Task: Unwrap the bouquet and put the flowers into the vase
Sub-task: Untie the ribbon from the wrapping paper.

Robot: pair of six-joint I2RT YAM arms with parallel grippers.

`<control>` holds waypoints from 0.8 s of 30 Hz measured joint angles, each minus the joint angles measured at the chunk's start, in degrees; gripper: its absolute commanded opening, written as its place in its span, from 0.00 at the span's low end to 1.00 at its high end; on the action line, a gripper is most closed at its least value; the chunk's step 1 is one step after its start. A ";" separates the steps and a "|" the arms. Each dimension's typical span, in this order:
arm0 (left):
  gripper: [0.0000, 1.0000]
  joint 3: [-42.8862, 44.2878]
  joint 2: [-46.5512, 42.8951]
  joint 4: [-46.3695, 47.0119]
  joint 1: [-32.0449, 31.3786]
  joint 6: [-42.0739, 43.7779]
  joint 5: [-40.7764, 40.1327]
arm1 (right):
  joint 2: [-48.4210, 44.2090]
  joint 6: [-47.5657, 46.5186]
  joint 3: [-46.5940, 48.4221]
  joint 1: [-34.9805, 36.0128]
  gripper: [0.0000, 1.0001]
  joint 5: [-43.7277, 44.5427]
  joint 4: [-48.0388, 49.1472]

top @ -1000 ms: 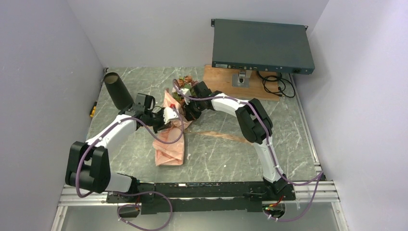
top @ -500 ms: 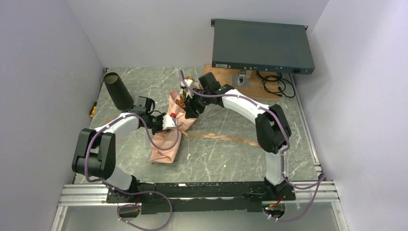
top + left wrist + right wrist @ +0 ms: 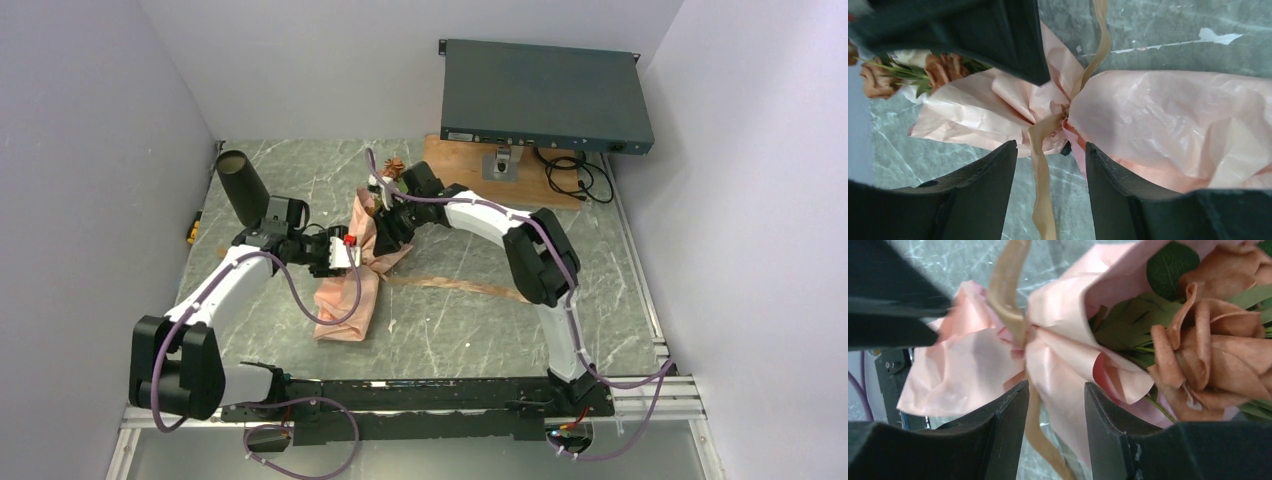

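Top view: bouquet [image 3: 345, 305] flat on counter [image 3: 450, 330], right of vase [image 3: 245, 188], left gripper [image 3: 347, 252] and right gripper [image 3: 388, 215] at its waist. Left wrist: left gripper [image 3: 1050, 155] parted astride ribbon [image 3: 1042, 200] knot, clasping nothing. Right wrist: right gripper [image 3: 1055, 390] parted likewise over paper [image 3: 1058, 355]. Likely light, crinkly, tear-prone; best pulled by ribbon tail, never flowers [image 3: 1208, 340].

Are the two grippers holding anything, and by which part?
Nothing looks held: left gripper and right gripper stand open astride the bouquet at its tied waist.
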 measured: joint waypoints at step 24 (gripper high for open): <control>0.19 2.89 11.93 -16.22 -6.27 4.28 -2.03 | 9.99 -0.57 5.01 2.25 0.18 7.89 0.42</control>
